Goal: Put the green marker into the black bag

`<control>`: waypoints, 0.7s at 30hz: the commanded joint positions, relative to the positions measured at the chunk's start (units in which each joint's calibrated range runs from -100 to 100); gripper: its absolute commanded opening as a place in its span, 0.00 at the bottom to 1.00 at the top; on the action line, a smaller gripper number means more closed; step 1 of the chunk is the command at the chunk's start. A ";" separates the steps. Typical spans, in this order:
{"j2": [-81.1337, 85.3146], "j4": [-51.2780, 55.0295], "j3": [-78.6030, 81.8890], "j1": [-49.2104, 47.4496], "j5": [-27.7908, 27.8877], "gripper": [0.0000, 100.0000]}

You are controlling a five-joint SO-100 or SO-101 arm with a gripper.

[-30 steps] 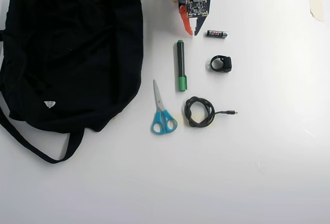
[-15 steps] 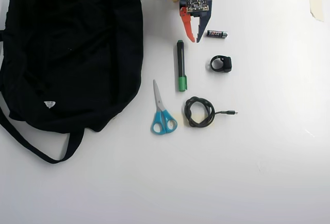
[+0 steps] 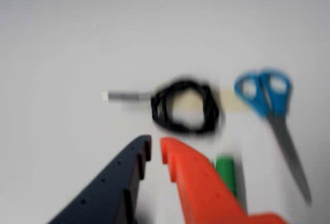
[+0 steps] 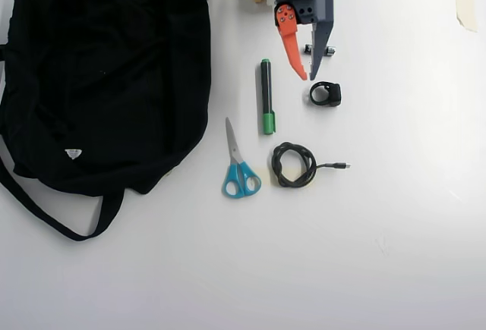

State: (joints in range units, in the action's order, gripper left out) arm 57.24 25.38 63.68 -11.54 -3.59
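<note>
We find the green marker [image 4: 266, 96] lying free on the white table [image 4: 395, 216] just above centre in the overhead view, lengthwise up the frame, green cap toward the scissors [image 4: 240, 167] and coiled cable [image 4: 294, 165]. Our gripper [image 4: 310, 77] hovers right of it, empty, jaws slightly parted, presumably lining up a pinch. The black bag [image 4: 106, 72] fills the upper left, well apart.

Your overhead view is sharp, bright and evenly lit, with only short soft shadows on the white table [image 4: 395, 216]; the black bag [image 4: 99, 72] reads as a near-featureless dark mass. Your wrist view is badly blurred: scissors [image 3: 273, 110] and coiled cable [image 3: 183, 105] smeared, edges greyer
</note>
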 commanded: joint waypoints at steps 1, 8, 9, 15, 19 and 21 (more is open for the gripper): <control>-8.61 -5.39 -10.94 0.91 0.23 0.03; -25.04 -7.63 -32.14 2.56 0.34 0.03; -27.29 -7.63 -35.47 2.78 0.44 0.03; -39.82 -7.63 -52.81 4.28 0.65 0.03; -46.95 -7.72 -62.96 4.73 0.71 0.03; -49.53 -8.67 -65.93 4.80 0.71 0.03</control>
State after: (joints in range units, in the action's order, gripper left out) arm 10.50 18.85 5.50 -6.83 -3.15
